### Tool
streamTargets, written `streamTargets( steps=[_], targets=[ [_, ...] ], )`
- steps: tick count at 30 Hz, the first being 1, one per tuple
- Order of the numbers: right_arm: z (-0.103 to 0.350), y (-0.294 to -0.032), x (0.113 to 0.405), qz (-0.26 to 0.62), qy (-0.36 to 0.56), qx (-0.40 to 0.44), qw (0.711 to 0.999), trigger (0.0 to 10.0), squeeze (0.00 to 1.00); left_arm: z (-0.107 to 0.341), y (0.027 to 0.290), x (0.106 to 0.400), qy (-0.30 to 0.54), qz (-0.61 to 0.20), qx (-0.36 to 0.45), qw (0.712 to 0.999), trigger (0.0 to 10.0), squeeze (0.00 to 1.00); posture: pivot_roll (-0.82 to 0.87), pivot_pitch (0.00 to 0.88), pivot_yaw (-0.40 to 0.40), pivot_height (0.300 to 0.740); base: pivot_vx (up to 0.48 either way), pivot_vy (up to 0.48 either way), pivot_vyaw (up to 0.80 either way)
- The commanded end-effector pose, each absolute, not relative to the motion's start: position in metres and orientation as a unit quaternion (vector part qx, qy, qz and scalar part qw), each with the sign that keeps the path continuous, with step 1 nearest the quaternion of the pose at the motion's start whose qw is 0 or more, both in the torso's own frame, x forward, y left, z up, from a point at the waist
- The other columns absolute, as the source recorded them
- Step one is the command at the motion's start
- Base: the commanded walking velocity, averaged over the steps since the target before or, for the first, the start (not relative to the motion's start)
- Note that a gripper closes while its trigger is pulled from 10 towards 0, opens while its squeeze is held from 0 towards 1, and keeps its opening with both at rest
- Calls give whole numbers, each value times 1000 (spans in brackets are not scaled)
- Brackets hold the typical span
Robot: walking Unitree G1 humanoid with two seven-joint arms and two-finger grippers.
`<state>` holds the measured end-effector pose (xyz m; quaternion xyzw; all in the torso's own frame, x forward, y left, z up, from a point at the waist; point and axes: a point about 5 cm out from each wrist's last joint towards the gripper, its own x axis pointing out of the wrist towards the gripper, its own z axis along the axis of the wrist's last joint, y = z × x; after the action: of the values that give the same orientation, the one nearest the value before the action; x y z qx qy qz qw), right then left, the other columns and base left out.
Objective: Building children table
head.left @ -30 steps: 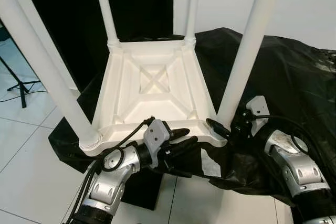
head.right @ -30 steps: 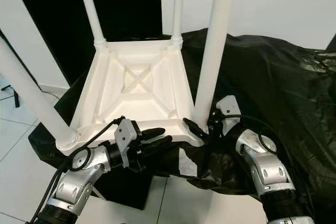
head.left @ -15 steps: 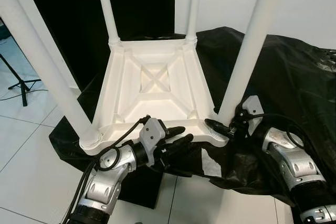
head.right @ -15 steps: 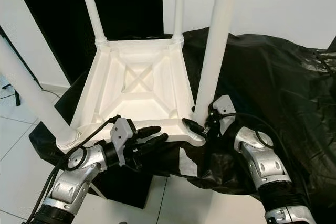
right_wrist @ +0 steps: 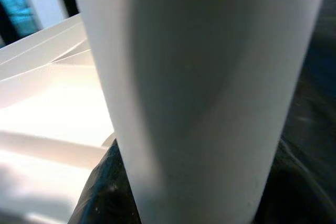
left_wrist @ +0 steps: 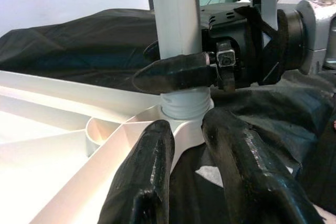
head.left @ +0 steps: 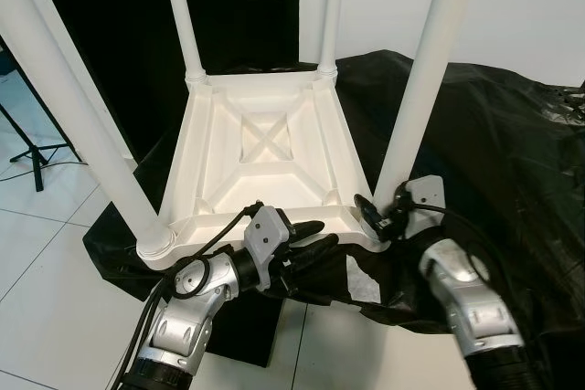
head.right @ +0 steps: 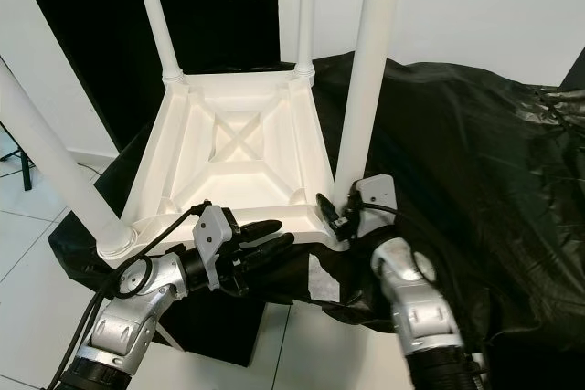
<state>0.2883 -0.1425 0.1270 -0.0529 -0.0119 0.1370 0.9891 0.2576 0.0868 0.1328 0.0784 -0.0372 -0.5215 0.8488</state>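
You won't find any readable text here. The table (head.left: 265, 148) carries no label, brand or number. The black sheet (head.left: 494, 125) is blank too.

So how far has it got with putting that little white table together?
All four round white legs stand in the corner sockets of the upside-down white plastic tabletop, which lies on a black sheet. The right gripper is clamped around the base of the near right leg, perhaps tightening it, while the left gripper rests at the near rim. Turning it upright remains.

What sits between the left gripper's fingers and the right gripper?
The tabletop's near right corner and the foot of the table leg socketed there, as the left wrist view shows: left gripper below, right gripper around the leg.
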Motion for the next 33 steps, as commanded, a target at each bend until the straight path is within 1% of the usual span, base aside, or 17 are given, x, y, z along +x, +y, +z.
streamTargets(
  steps=[1,3,4,5,6,9,10,11,16,17,24,26,29,30,31,32,33],
  targets=[
    [112,-148,286,117,28,-58,991,0,0,131,89,260,-31,-500,81,862,10000,0,-49,0,13,740,0,0,0],
    [111,-143,284,94,31,-51,994,0,0,131,89,260,-30,-499,82,862,10000,0,-48,0,11,740,0,0,0],
    [111,-133,282,70,31,-39,996,0,0,131,90,259,-30,-497,81,863,10000,0,-48,0,9,740,0,0,0],
    [111,-133,282,70,31,-39,996,0,0,131,90,259,-30,-497,81,863,10000,0,-48,0,9,740,0,0,0],
    [112,-123,281,68,27,-35,997,0,0,131,89,259,-30,-497,78,864,10000,0,-49,0,10,740,0,0,0],
    [115,-118,280,69,17,-27,997,0,0,131,89,259,-31,-496,77,864,10000,0,-56,0,14,740,0,0,0],
    [117,-118,279,69,11,-20,997,9373,0,131,87,259,-31,-498,76,863,10000,0,-56,0,13,740,0,0,0],
    [119,-119,278,72,7,-19,997,10000,0,131,87,259,-31,-499,77,862,10000,0,-56,0,13,740,0,0,0],
    [122,-121,277,64,1,-18,998,10000,0,132,89,261,-32,-498,79,863,10000,0,-58,0,15,740,0,0,0],
    [123,-121,276,65,-1,-17,998,10000,1000,132,89,261,-31,-497,79,863,10000,0,-59,0,14,740,0,0,0],
    [126,-124,273,83,-8,-17,996,10000,1000,131,89,260,-31,-497,79,864,10000,0,-59,0,9,740,0,0,0],
    [128,-126,271,106,-14,-16,994,10000,1000,131,88,260,-31,-497,79,863,10000,0,-58,0,6,740,0,0,0],
    [133,-143,270,167,-24,-23,985,10000,1000,132,87,260,-33,-497,78,864,10000,0,-57,0,4,740,0,0,0],
    [133,-143,270,167,-24,-23,985,10000,1000,132,87,260,-33,-497,78,864,10000,0,-57,0,4,740,0,0,0],
    [135,-151,270,204,-26,-34,978,10000,784,132,88,260,-33,-497,78,864,10000,0,-57,0,4,740,0,0,0],
    [135,-151,270,204,-26,-34,978,10000,784,132,88,260,-33,-497,78,864,10000,0,-57,0,4,740,0,0,0],
    [136,-157,271,236,-25,-40,971,10000,0,132,88,261,-34,-496,79,864,10000,0,-56,0,3,740,0,0,0]
  ],
)
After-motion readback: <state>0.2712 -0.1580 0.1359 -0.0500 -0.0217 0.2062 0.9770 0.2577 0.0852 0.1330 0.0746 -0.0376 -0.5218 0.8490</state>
